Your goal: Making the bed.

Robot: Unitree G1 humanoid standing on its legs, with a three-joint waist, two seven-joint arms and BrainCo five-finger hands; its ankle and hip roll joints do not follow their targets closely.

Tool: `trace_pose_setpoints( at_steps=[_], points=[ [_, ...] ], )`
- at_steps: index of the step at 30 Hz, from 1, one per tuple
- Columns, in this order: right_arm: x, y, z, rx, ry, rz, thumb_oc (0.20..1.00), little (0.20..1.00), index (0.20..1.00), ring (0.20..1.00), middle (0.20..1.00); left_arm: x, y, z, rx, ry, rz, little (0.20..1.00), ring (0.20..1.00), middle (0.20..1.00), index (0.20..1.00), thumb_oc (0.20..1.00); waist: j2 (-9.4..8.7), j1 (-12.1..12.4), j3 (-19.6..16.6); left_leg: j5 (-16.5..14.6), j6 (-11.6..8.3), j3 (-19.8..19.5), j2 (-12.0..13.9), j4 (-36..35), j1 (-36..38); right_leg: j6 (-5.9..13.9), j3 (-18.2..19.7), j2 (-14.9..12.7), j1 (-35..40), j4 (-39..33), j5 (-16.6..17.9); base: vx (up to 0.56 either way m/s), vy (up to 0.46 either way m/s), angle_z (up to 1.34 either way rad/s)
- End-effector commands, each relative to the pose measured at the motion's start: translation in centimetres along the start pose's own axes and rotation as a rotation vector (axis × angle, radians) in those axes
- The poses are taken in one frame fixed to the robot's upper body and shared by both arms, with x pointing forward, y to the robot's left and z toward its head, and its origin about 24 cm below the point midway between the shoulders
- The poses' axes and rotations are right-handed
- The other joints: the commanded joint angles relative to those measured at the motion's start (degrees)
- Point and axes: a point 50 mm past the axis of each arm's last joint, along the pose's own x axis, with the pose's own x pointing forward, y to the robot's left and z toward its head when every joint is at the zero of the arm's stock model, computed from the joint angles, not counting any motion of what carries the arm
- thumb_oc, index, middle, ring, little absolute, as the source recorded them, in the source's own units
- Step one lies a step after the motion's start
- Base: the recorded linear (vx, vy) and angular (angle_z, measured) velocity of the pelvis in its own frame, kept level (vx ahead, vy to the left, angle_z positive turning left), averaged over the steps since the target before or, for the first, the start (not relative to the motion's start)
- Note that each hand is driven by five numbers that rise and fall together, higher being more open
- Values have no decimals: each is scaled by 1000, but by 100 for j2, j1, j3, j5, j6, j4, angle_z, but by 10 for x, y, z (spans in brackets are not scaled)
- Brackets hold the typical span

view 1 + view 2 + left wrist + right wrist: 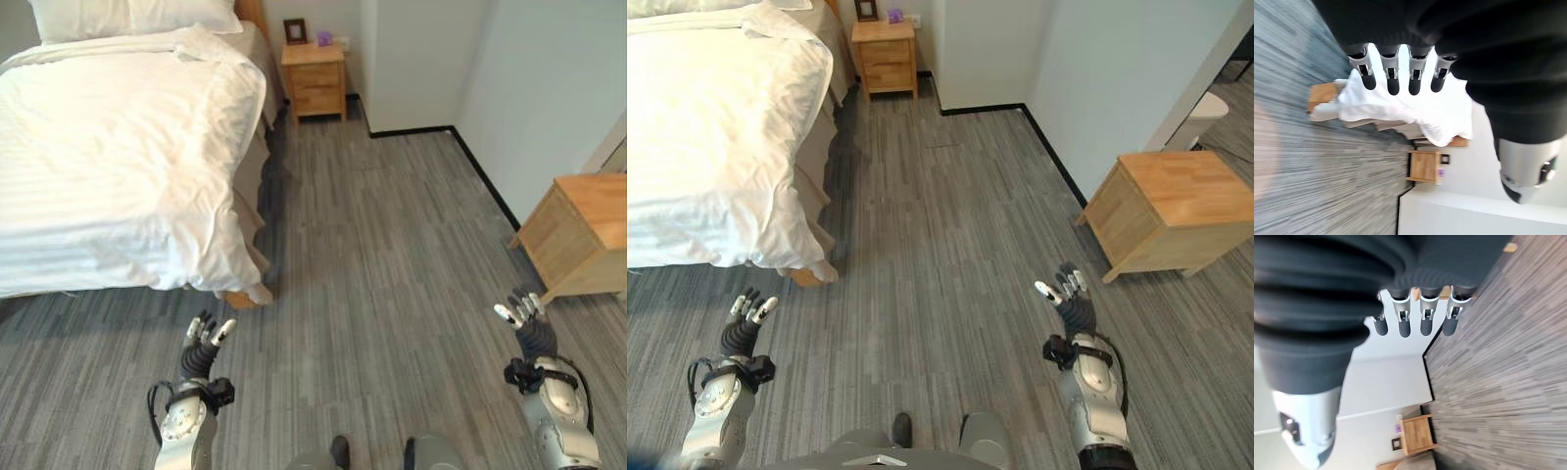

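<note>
The bed (118, 147) stands at the upper left, covered by a white duvet (108, 196) that hangs over its near corner (245, 284), with white pillows (127, 15) at the head. My left hand (204, 345) is well above the floor, a short way in front of that corner, fingers (1393, 81) straight and holding nothing. My right hand (526, 318) is out at the right, over bare floor, fingers (1403, 323) likewise straight and empty. Both hands are apart from the bedding.
A wooden nightstand (313, 78) with a picture frame and a small purple thing stands by the bed's head. A second wooden cabinet (1171, 211) stands against the right wall, close beyond my right hand. Grey plank floor (392, 255) lies between.
</note>
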Motion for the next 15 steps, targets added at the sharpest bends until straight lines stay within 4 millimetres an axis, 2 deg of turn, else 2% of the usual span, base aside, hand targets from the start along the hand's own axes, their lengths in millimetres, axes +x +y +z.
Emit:
trace_pose_setpoints(
  at_steps=[1, 2, 4, 5, 6, 7, 8, 9, 10, 11, 12, 13, 14, 15],
  points=[
    [6, -13, 19, -1, -104, -47, 1000, 1000, 1000, 1000, 1000, 18, 7, 47, -55, -225, 45, 1000, 1000, 1000, 1000, 1000, 27, -406, -37, -720, -262, -584, 189, 12, 825, 95, -30, 220, -41, -1931, 1190, 608, -152, 38],
    [5, -15, 19, -1, -103, -57, 1000, 1000, 1000, 1000, 1000, 20, 9, 49, -71, -235, 59, 1000, 1000, 1000, 1000, 1000, 10, -529, -21, -816, -342, -675, 246, -39, 998, 145, 58, 328, -87, -2485, 1294, 354, -116, 85],
    [3, -19, 16, -1, -95, -81, 1000, 1000, 1000, 1000, 1000, 22, 13, 56, -70, -268, 86, 1000, 1000, 1000, 1000, 1000, -22, -716, -16, -949, -484, -823, 395, -105, 1318, 256, 101, 369, -278, -3193, 1566, 443, -161, 92],
    [3, -19, 16, -2, -95, -80, 1000, 1000, 1000, 1000, 1000, 22, 13, 56, -70, -268, 87, 1000, 1000, 1000, 1000, 1000, 16, -742, -11, -958, -491, -842, 442, -119, 1335, 252, 55, 396, -226, -3253, 1586, 512, -214, -8],
    [2, -22, 15, -9, -87, -91, 1000, 1000, 1000, 1000, 1000, 21, 11, 60, -63, -289, 85, 1000, 1000, 1000, 1000, 1000, -2, -816, -58, -972, -580, -888, 543, -24, 1506, 294, -106, 350, -284, -3324, 1770, 472, -226, -28],
    [1, -23, 15, -5, -86, -88, 1000, 1000, 1000, 1000, 1000, 19, 10, 58, -59, -285, 77, 1000, 1000, 1000, 1000, 1000, -24, -831, -128, -771, -693, -947, 564, 239, 1446, 219, -207, 298, -164, -3300, 1762, 482, -219, 10],
    [1, -23, 15, -6, -85, -88, 1000, 1000, 1000, 1000, 1000, 19, 11, 58, -59, -283, 78, 1000, 1000, 1000, 1000, 1000, 17, -836, -136, -815, -689, -946, 605, 259, 1452, 228, -229, 332, -147, -3298, 1723, 522, -211, 54],
    [2, -25, 11, -3, -67, -84, 1000, 1000, 1000, 1000, 1000, 15, 14, 52, -69, -266, 83, 1000, 1000, 1000, 1000, 1000, 77, -848, -204, 50, -913, -884, 760, 1302, 1290, -8, -224, 500, 19, -2954, 1584, 562, -260, 40],
    [3, -24, 15, 4, -78, -67, 1000, 1000, 1000, 1000, 1000, 13, 16, 47, -103, -244, 101, 1000, 1000, 1000, 1000, 1000, 16, -810, -196, 690, -988, -782, 832, 2298, 927, -175, -229, 520, 222, -2890, 1447, 764, -413, 30],
    [4, -25, 17, 36, -85, -76, 1000, 1000, 1000, 1000, 1000, 13, 20, 47, -126, -243, 123, 1000, 1000, 1000, 1000, 1000, -6, -731, -152, 884, -963, -682, 864, 3216, 540, -316, -257, 608, 499, -2890, 1304, 583, -434, 22],
    [6, -25, 18, 81, -98, -85, 1000, 1000, 1000, 1000, 1000, 13, 20, 50, -146, -255, 121, 1000, 1000, 1000, 1000, 1000, -105, -651, -92, 898, -861, -567, 861, 3939, 143, -447, -277, 623, 764, -2960, 1176, 385, -303, 24],
    [6, -25, 18, 82, -99, -85, 1000, 1000, 1000, 1000, 1000, 13, 20, 50, -146, -256, 120, 1000, 1000, 1000, 1000, 1000, -130, -669, -105, 915, -858, -584, 832, 3959, 97, -445, -285, 594, 744, -2972, 1197, 379, -349, 4],
    [8, -27, 19, 94, -101, -88, 1000, 1000, 1000, 1000, 1000, 13, 22, 54, -144, -271, 116, 1000, 1000, 1000, 1000, 1000, -226, -503, 10, 837, -750, -408, 864, 4497, -306, -570, -271, 629, 1038, -2989, 971, 350, -314, -33],
    [10, -30, 19, 71, -94, -116, 1000, 1000, 1000, 1000, 1000, 14, 22, 56, -144, -279, 125, 1000, 1000, 1000, 1000, 1000, -298, -325, 128, 633, -704, -263, 746, 4770, -790, -587, -225, 615, 1316, -3045, 866, 681, -427, -25]
  ],
)
